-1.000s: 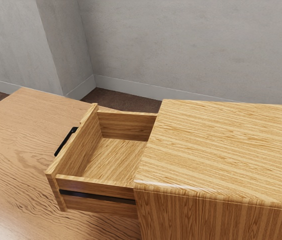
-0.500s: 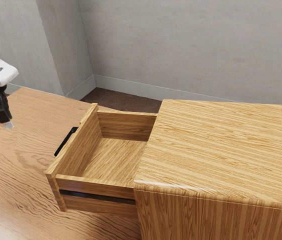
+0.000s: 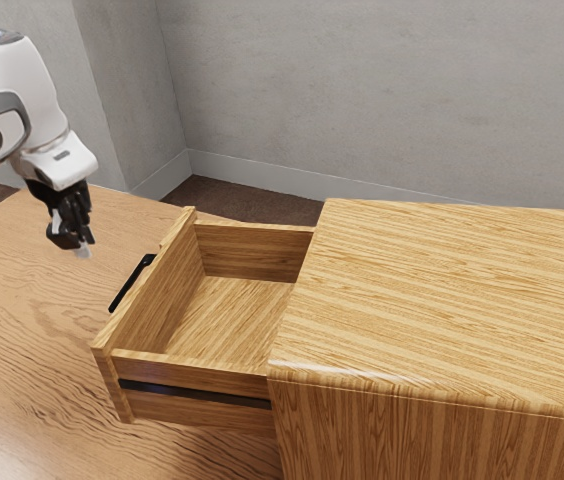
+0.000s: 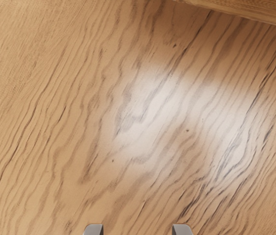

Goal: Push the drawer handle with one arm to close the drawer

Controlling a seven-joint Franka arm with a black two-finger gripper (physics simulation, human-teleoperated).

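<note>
The drawer (image 3: 162, 305) stands well out of its cabinet (image 3: 442, 300) in the exterior view, its inside open to sight and a dark runner (image 3: 194, 395) bare along the near side. Its black handle (image 3: 130, 284) is on the front panel, on the side facing away from the cabinet. The arm (image 3: 24, 105) reaches in from the exterior view's left, and the pincer (image 3: 83, 250) hangs over the table (image 3: 22, 340), near the handle but apart from it. The step in hand, as I judge it, is the approach. Bring the pincer down to the handle's height before pushing, and line it up with the middle of the bar, so that the drawer runs straight and does not bind. Meet the handle gently, then press evenly toward the cabinet, along the line of the runner. Coming in too high could let the pincer ride over the front panel into the drawer.

In the wrist view the pincer's two tips stand well apart with nothing between them: it is released, holding nothing. Closing it first would probably give a firmer, more compact pusher. A wooden edge (image 4: 245, 11), likely the drawer's front, lies beyond a stretch of table, clear of the tips.
</note>
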